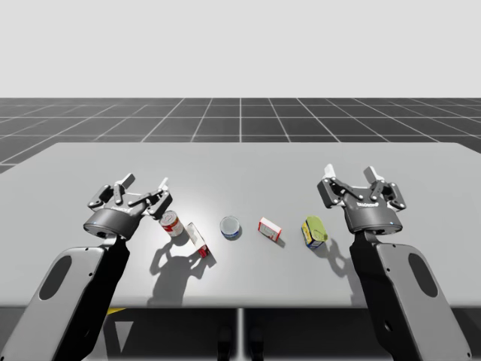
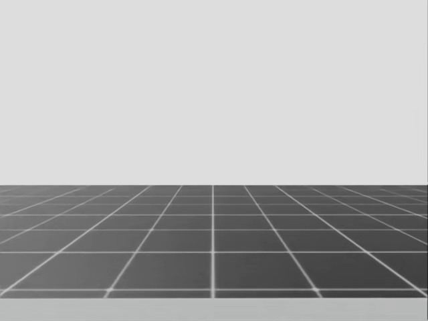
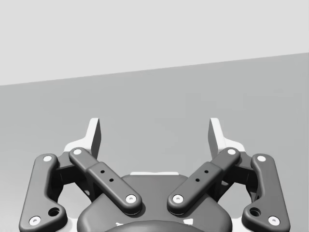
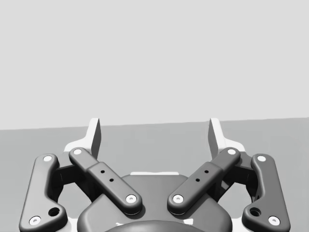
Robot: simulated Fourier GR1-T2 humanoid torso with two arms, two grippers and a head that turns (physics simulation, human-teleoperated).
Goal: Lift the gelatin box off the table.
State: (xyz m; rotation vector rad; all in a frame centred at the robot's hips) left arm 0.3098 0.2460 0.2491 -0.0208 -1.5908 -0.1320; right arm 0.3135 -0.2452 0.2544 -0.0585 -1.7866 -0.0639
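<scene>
Overlooking the table (image 1: 240, 173), high view catches gelatin box (image 1: 270, 229).

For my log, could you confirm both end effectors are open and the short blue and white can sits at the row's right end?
Not quite: the high view shows the short blue and white can mid-row; the green and yellow can ends it.

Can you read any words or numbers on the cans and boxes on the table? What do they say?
No words or numbers can be read here.
Red and white can: label too small to read.
Long white and red box: too small.
Blue can: too small.
Small red box: too small.
Yellow-green can: too small.
</scene>
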